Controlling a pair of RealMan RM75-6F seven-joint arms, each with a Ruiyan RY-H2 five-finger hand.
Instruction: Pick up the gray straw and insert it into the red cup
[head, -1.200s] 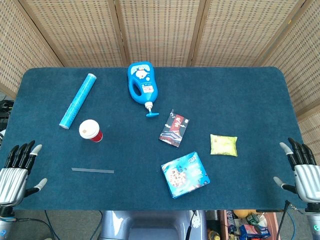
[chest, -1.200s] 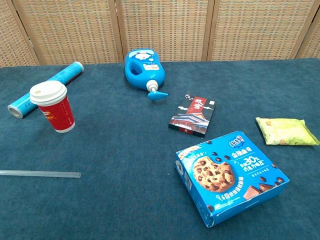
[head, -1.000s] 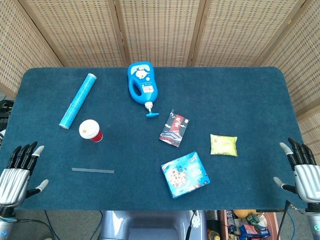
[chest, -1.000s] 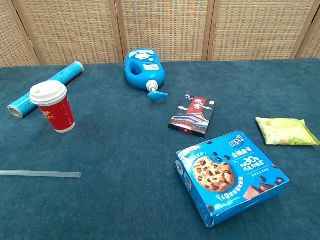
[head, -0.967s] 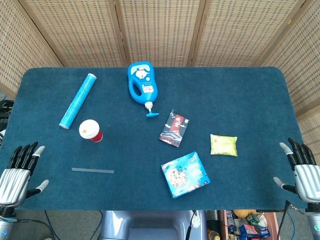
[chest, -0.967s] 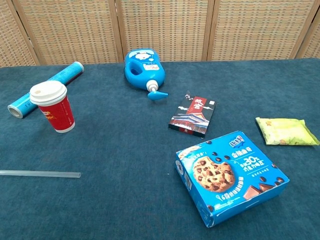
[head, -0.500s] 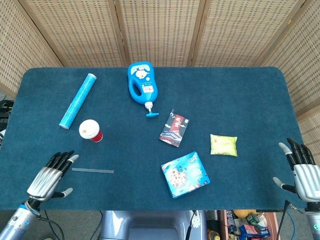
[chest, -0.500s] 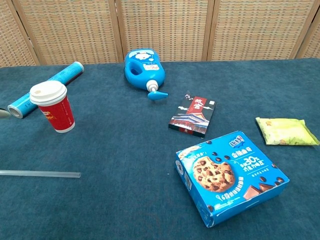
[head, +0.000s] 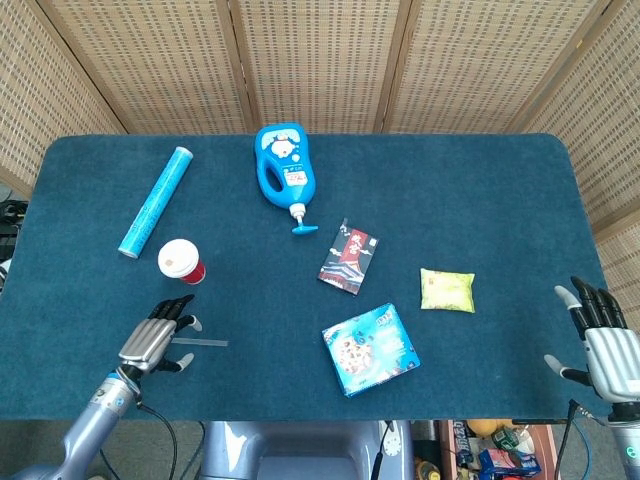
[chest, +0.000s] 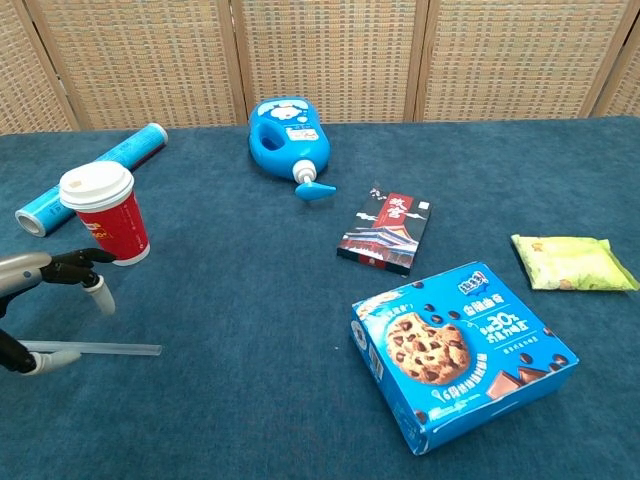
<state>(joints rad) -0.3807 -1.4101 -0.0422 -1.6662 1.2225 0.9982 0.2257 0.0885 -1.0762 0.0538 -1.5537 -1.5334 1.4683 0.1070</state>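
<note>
The gray straw (head: 205, 343) (chest: 105, 349) lies flat on the blue table near the front left. The red cup (head: 181, 262) (chest: 108, 217) with its white lid stands upright just behind it. My left hand (head: 156, 337) (chest: 45, 283) hovers over the straw's left end, fingers spread, holding nothing; that end is hidden under it in the head view. My right hand (head: 603, 339) stays open at the front right edge, far from both, and is absent from the chest view.
A blue tube (head: 155, 201) lies at the back left and a blue pump bottle (head: 283, 170) at the back middle. A dark card packet (head: 349, 256), a cookie box (head: 370, 349) and a yellow-green snack bag (head: 447, 290) sit to the right.
My left hand has moved from the front left corner inward and right, ending above the straw's left end. The right hand has barely moved. Straw and cup stay put.
</note>
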